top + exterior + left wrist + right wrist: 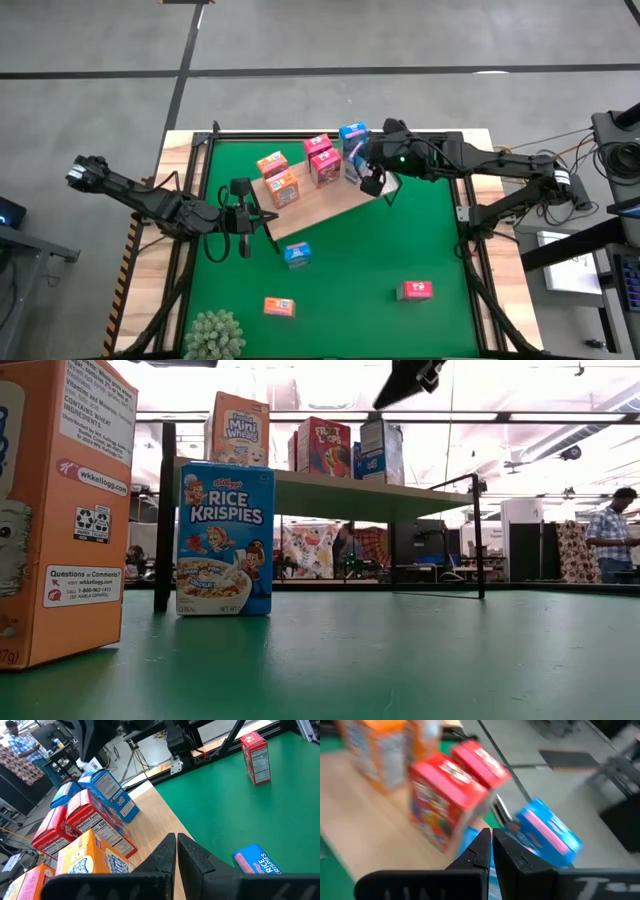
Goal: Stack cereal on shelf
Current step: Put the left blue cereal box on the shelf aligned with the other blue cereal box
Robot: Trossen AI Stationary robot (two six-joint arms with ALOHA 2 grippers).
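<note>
The shelf (320, 200) is a light-wood board raised on a dark frame over the green mat. On it stand two orange boxes (278, 177), two pink-red boxes (322, 160) and two blue boxes (352, 145). On the mat stand a blue box (297, 255), an orange box (279, 306) and a pink-red box (415, 290). My right gripper (491, 837) is shut and empty, raised over the shelf's right end beside the blue boxes (547, 832); the low view shows it (405, 382) above the boxes. My left gripper (176, 840) is shut and empty at the shelf's near left corner (262, 222).
A fuzzy green plant (215, 335) stands at the mat's near left edge. The shelf's thin dark posts (164, 515) stand on the mat. A person (610, 535) stands in the room beyond the table. Open mat lies between the loose boxes.
</note>
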